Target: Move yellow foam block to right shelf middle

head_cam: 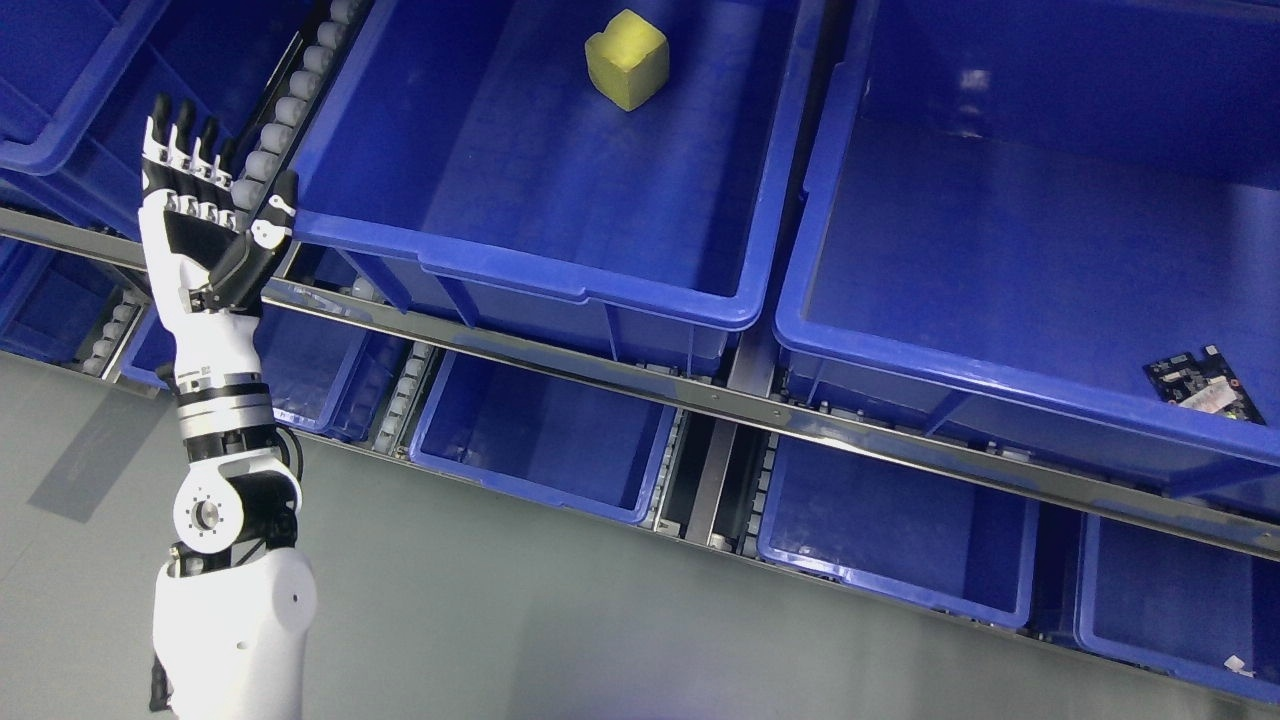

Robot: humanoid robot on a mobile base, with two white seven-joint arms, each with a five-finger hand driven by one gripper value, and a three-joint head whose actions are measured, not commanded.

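**Yellow foam block seen in upper bin; left hand raised with nothing held**

A yellow foam block (627, 59) is seen lying on the floor of a large blue bin (520, 270) on the upper shelf level, towards the far end of that bin. The block is roughly cube-shaped, with rounded, slightly worn edges and a dull yellow-green surface; one corner is turned towards the camera. It is touched by nothing but the bin floor.

The left hand (205, 200) is shown at the picture's left, raised upright on a white and black arm that enters from the lower left. Its fingers (180, 130) are extended straight and held close together, with the thumb angled out towards the bin's near corner. Nothing is held by it, and it is kept well apart from the block.

A second blue bin (1000, 380) is placed to the right, with a small circuit board (1203, 385) lying in its near right corner. More blue bins are seen on the lower level, behind a metal shelf rail (700, 400).
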